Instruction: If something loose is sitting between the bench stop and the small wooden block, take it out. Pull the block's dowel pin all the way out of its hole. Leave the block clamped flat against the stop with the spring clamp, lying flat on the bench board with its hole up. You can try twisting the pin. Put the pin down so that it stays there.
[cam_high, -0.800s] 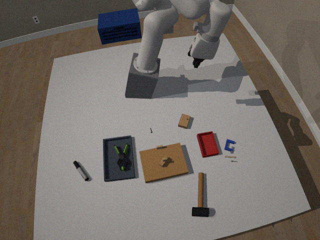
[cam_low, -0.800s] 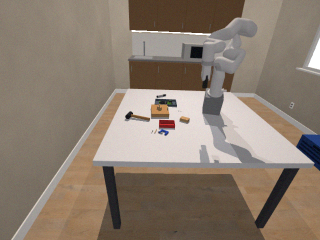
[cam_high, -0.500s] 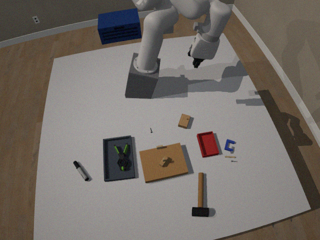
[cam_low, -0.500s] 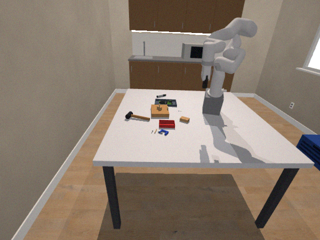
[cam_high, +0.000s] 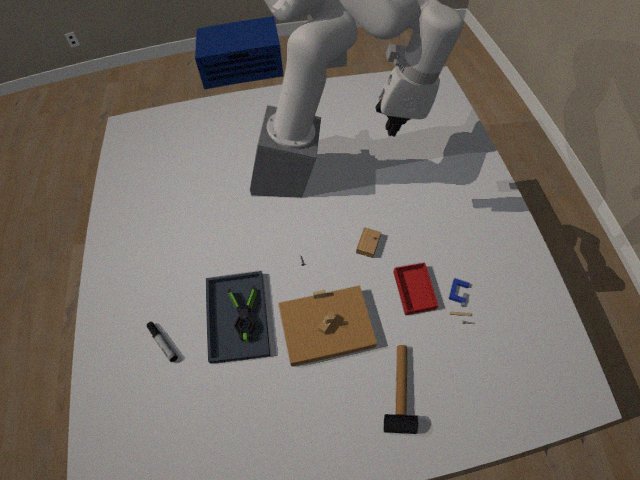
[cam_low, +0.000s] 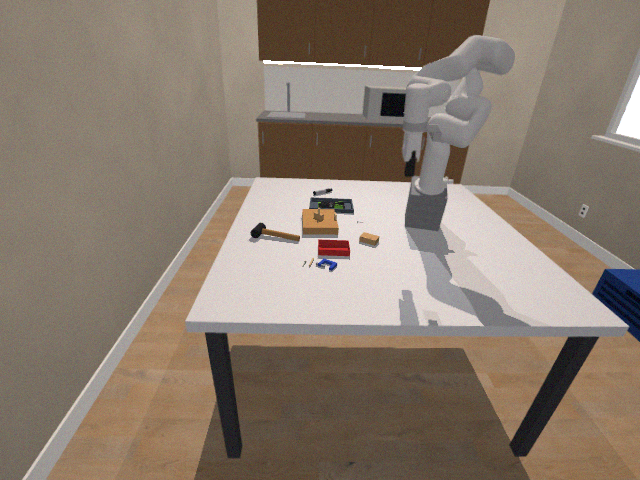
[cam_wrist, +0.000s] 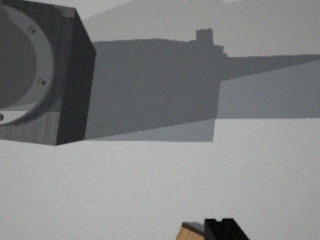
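The tan bench board (cam_high: 305, 341) (cam_low: 310, 226) lies at the table's middle front, with a small stop (cam_high: 323, 294) on its far edge. The small wooden block (cam_high: 327, 325) (cam_low: 319, 217) sits near the board's middle, apart from the stop, with its dowel pin (cam_low: 320, 210) standing up. The green-and-black spring clamp (cam_high: 244, 314) (cam_low: 338, 205) lies in a grey tray (cam_high: 214, 330). My gripper (cam_high: 393, 127) (cam_low: 409, 168) (cam_wrist: 222, 231) is shut and empty. It hangs high above the table beside the robot base (cam_high: 283, 165) (cam_wrist: 45, 75), far from the board.
A loose wooden block (cam_high: 368, 241) (cam_low: 369, 238) (cam_wrist: 192, 233) lies behind the board. A red tray (cam_high: 415, 287), a blue C-shaped piece (cam_high: 459, 290), a loose dowel (cam_high: 460, 313) and a screw (cam_high: 467, 322) lie to the right. A hammer (cam_high: 400, 387), a marker (cam_high: 161, 341), another screw (cam_high: 302, 259) and a blue toolbox (cam_high: 238, 50) are around.
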